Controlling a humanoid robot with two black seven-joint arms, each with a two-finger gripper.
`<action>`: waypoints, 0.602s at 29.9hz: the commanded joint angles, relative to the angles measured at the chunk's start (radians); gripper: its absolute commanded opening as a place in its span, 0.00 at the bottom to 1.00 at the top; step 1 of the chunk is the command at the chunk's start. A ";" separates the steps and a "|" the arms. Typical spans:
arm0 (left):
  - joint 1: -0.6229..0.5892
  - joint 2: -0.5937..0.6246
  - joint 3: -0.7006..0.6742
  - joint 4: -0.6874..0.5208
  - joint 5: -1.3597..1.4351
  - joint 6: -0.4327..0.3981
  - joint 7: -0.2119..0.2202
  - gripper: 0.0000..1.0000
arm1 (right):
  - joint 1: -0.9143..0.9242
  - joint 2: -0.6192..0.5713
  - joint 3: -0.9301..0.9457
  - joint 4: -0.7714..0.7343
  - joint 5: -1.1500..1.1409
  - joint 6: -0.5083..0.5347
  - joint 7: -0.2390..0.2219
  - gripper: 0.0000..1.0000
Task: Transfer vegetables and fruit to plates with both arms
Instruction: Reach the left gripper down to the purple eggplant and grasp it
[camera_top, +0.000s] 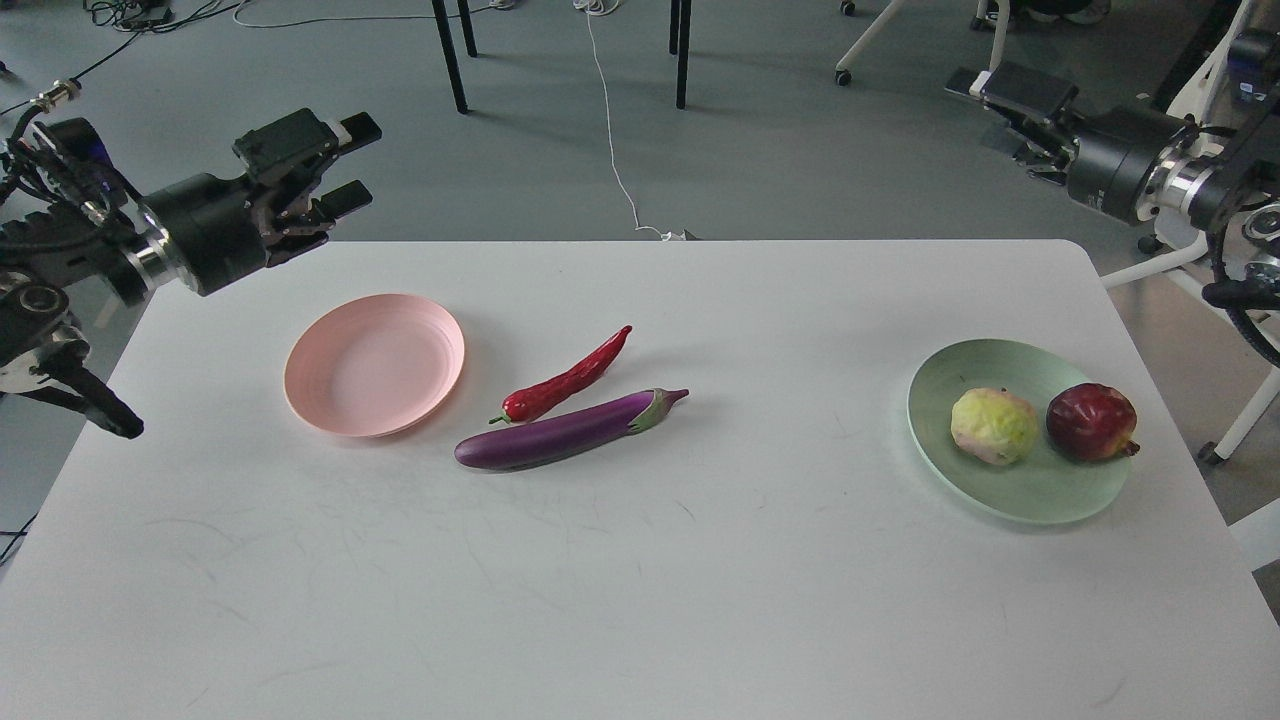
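The purple eggplant (570, 431) and the red chili pepper (568, 380) lie side by side on the white table, just right of the empty pink plate (373, 363). The green plate (1020, 495) at the right holds the yellow-green fruit (994, 426) and the dark red pomegranate (1092, 421). My left gripper (345, 165) is open and empty, above the table's far left edge, behind the pink plate. My right gripper (1005, 95) is raised high beyond the table's far right corner, open and empty.
The white table (640, 590) has its far edge near both grippers. Black table legs (450, 55), a white cable (610, 130) and chair bases stand on the grey floor behind. A white chair (1200, 160) is at the right.
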 joint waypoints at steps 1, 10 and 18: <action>-0.002 -0.035 0.010 -0.093 0.230 0.042 0.000 0.98 | -0.086 0.004 0.123 0.000 0.206 0.000 0.000 0.98; -0.019 -0.205 0.118 -0.128 0.737 0.184 0.003 0.95 | -0.246 -0.005 0.295 -0.012 0.728 0.002 0.006 0.98; -0.058 -0.334 0.282 -0.055 1.119 0.228 0.003 0.83 | -0.468 -0.004 0.429 -0.072 0.951 0.146 -0.003 0.99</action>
